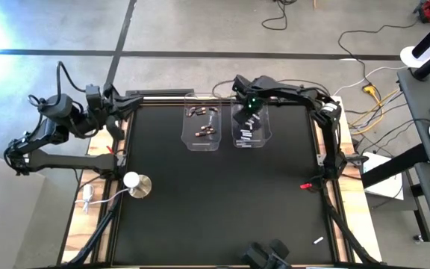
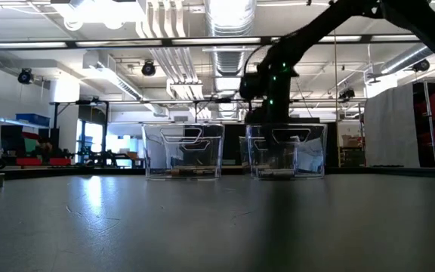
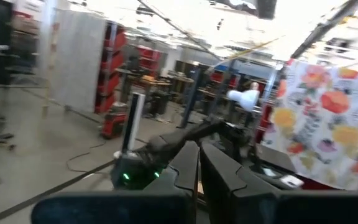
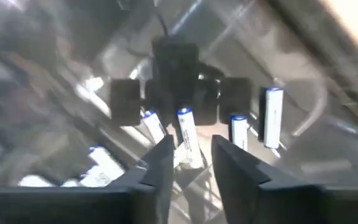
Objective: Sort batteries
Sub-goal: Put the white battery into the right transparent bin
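Silvery-white batteries (image 4: 188, 134) lie in the right clear bin (image 1: 250, 127), and dark coppery batteries (image 1: 204, 131) lie in the left clear bin (image 1: 201, 127) just beside it. The right gripper (image 4: 191, 163) hangs over the right bin, jaws slightly parted with nothing between them. The left gripper (image 3: 199, 177) waits off the table well left of both bins, jaws nearly closed and empty.

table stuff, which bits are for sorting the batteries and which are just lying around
For the job:
- dark batteries in the left clear bin
- silvery-white batteries in the right clear bin
- right gripper, over the right bin, slightly open
- one stray battery near the table's front right corner

Lying about:
- white knob
- small red object
- left gripper, parked off the table's left edge
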You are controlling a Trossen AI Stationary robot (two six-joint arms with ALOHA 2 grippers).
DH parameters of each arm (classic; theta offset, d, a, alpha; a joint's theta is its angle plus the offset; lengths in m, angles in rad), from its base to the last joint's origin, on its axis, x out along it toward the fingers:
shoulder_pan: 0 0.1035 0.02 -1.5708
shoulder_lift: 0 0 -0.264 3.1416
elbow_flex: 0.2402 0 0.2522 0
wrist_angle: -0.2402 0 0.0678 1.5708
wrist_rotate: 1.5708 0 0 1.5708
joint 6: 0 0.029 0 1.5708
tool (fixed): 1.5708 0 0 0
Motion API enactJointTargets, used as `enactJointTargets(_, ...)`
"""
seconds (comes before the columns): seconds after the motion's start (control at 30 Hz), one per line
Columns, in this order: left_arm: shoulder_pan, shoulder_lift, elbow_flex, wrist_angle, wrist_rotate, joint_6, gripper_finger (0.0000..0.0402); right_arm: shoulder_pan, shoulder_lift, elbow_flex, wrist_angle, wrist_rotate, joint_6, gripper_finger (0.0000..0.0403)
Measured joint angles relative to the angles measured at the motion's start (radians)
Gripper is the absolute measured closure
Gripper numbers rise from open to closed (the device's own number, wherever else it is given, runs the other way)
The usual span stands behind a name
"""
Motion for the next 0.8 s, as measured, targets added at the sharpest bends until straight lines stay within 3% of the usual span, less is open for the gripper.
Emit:
enactJointTargets(0.23,-0.012,0.001,-0.001,0.0,0.129,0.0,0.0401,0.091,-0.197,0.102,-0.071,0.016,0.1,0.0244)
enactJointTargets(0.33,-0.015,0.003,-0.001,-0.007,0.158,0.012,0.0401,0.205,-0.311,0.098,-0.071,0.126,0.192,0.0228)
enactJointTargets(0.57,-0.016,0.005,-0.001,-0.014,0.201,0.072,0.0401,0.558,-0.484,-0.007,-0.145,0.291,0.528,0.0192)
enactJointTargets(0.8,-0.016,0.012,-0.001,-0.035,0.298,0.089,0.0401,0.989,-0.475,-0.185,-0.138,0.304,0.886,0.017)
